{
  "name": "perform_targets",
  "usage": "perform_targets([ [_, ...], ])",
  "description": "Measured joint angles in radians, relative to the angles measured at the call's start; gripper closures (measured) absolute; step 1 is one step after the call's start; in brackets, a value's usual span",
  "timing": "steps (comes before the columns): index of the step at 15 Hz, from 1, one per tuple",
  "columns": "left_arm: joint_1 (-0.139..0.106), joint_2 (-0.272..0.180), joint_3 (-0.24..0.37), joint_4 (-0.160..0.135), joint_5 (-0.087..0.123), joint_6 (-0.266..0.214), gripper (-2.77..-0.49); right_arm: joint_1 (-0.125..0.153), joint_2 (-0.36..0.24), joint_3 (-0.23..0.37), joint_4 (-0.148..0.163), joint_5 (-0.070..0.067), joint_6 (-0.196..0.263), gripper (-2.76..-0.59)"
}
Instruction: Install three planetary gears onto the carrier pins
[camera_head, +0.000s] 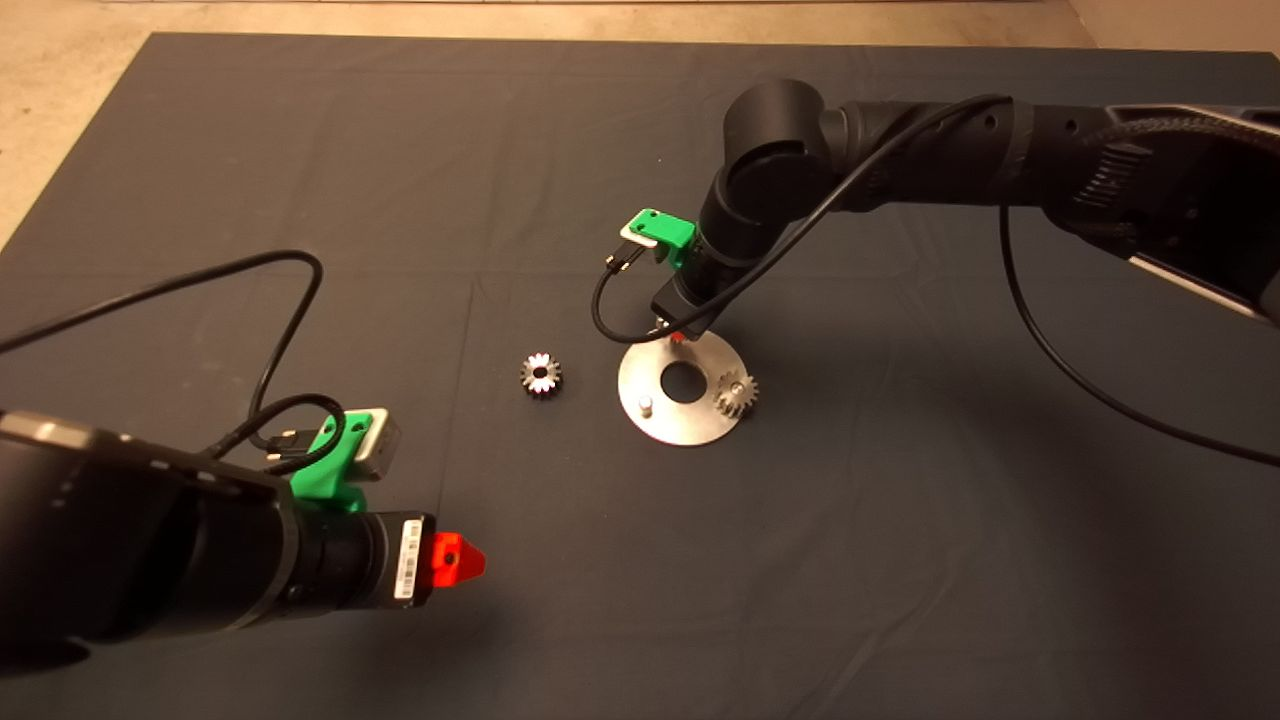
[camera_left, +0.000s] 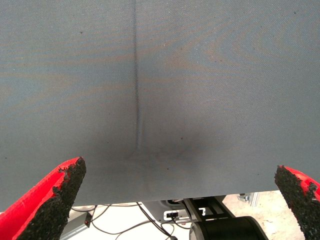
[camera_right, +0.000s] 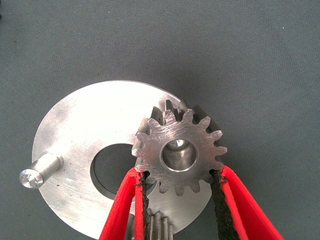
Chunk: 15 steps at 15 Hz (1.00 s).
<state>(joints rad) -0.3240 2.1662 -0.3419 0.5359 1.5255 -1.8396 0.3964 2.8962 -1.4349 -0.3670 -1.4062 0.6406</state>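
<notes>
Head view. Carrier disc (camera_head: 655, 415), round, silver, central hole, lies near mid-mat. One planetary gear (camera_head: 736, 394) sits seated at the disc's 3 o'clock rim. One bare carrier pin (camera_head: 646, 405) stands at 8 o'clock of the hole. Loose gear (camera_head: 541, 373) lies flat on the dark mat (camera_head: 300, 150), well apart from the disc, at its 9 o'clock. Right gripper (camera_head: 678, 336) hangs over the disc's 12 o'clock edge, wrist mostly hiding its fingers. Left gripper (camera_head: 458, 560) waits at the lower left, over bare mat.

Left wrist view. Finger pads (camera_left: 67, 187) stand wide apart with nothing between them; creased mat shows beyond, with cables, black equipment and floor past its edge.

Right wrist view. Right gripper's red fingers (camera_right: 227, 200) clamp a third gear (camera_right: 179, 151) by its toothed rim, held level above the disc. A pin tip (camera_right: 176, 145) shows through the bore, off-centre toward one side. The bare pin (camera_right: 39, 171) stands well apart; part of the seated gear (camera_right: 156, 225) peeks between the fingers.

Risks, judged. Bore and pin look not quite concentric: lowering now could land the gear face on the pin tip, jamming or tilting it. Release while cocked could let it slide off onto the mat. The fingers straddle close to the seated gear and could nudge it on descent.
</notes>
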Motion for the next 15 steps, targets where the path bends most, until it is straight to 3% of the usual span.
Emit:
perform_targets([
  [15,0.000,-0.002,0.000,0.000,0.000,0.000,-2.75,0.000,0.002,-0.005,0.000,0.000,0.000,-0.66],
])
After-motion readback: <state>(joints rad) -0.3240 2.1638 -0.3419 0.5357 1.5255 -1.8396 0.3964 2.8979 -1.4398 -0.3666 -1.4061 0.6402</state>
